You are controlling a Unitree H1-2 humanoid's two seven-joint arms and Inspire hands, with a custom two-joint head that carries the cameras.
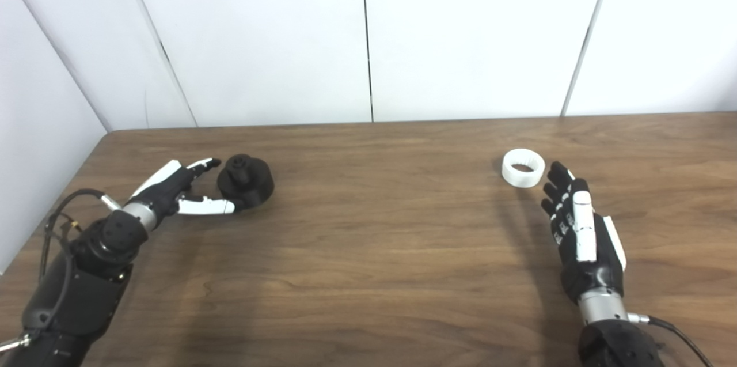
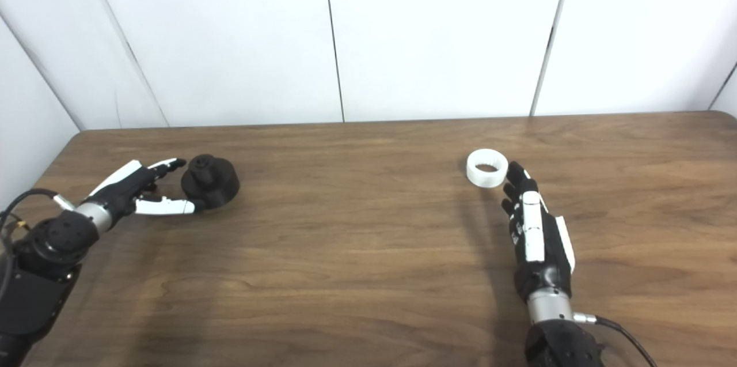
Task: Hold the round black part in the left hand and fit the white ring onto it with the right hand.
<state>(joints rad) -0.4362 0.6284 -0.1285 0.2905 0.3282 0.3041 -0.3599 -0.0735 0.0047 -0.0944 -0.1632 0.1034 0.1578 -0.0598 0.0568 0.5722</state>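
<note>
Left hand released, fingers spread either side of black part on worktop. Right hand released, fingertips well above worktop, near ring.

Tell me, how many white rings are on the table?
1. The white ring lies flat on the table at the right, just beyond the fingertips of the open right hand. Nothing in view could hide another.
</note>
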